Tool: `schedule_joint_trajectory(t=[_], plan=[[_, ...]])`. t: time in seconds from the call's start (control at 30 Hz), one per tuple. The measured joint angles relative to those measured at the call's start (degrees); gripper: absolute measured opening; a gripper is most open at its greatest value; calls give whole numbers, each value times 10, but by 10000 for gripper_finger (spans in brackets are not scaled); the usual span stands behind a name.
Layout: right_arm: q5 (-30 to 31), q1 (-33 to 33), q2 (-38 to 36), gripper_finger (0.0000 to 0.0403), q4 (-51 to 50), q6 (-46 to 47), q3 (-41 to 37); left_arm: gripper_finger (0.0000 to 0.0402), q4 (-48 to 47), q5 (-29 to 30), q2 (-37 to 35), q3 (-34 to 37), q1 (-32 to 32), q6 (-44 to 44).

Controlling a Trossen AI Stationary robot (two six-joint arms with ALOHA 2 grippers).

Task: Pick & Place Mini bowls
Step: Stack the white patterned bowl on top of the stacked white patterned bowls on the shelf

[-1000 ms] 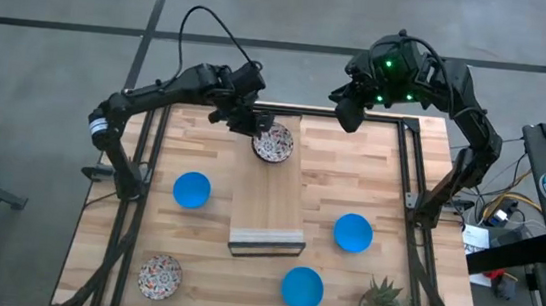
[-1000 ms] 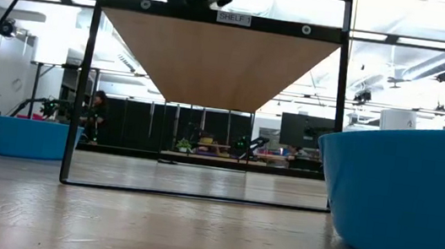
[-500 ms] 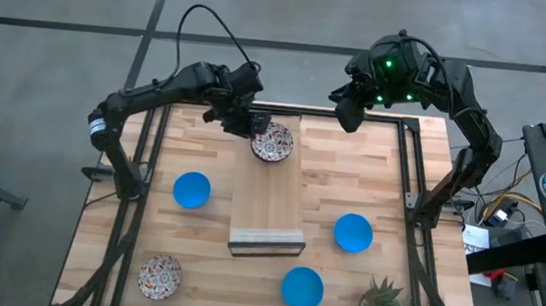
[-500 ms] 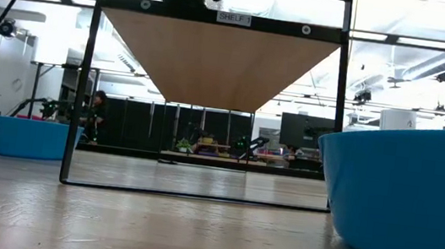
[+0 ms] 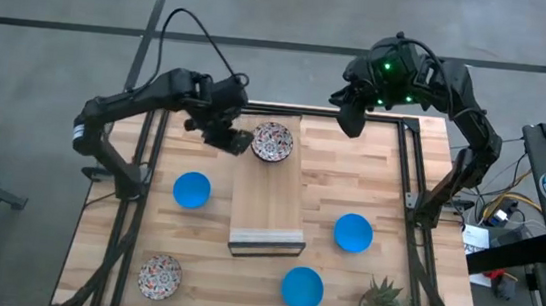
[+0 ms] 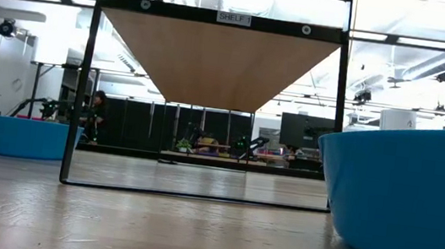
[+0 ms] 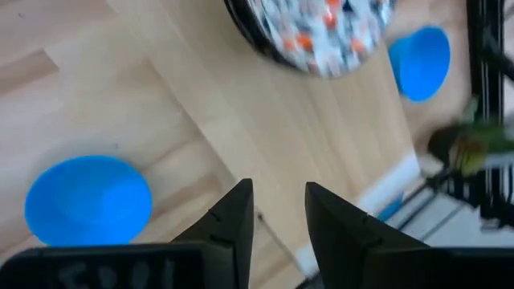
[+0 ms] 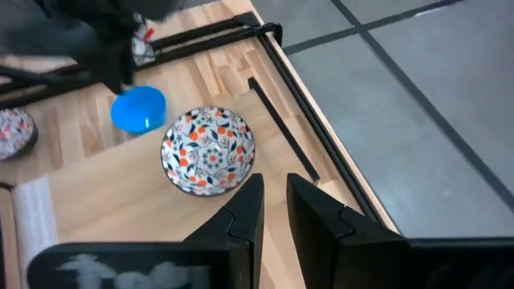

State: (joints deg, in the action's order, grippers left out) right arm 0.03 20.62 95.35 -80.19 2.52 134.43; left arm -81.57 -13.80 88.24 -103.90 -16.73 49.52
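Glossy patterned bowl (image 8: 209, 151), wooden board (image 5: 269, 198)

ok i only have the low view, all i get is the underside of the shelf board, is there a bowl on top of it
observer: yes, one patterned bowl sits upright at the far end of the board
operator: is the left gripper holding it
observer: no, the left gripper is beside the bowl, just off its left edge, fingers apart with nothing between them
operator: and the right one
observer: the right gripper hangs over the table's far edge, right of the board, looking down at that bowl, nothing in it
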Motion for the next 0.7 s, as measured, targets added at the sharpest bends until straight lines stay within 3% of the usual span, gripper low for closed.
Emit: schedule_joint_trajectory(t=[0.43,0.7], plan=[[0,-20,0,52,-68,-26,-2,106,-86,15,-45,1,164,-56],[18,-31,6,52,-98,100,-10,106,-84,27,-66,59,305,-52]])
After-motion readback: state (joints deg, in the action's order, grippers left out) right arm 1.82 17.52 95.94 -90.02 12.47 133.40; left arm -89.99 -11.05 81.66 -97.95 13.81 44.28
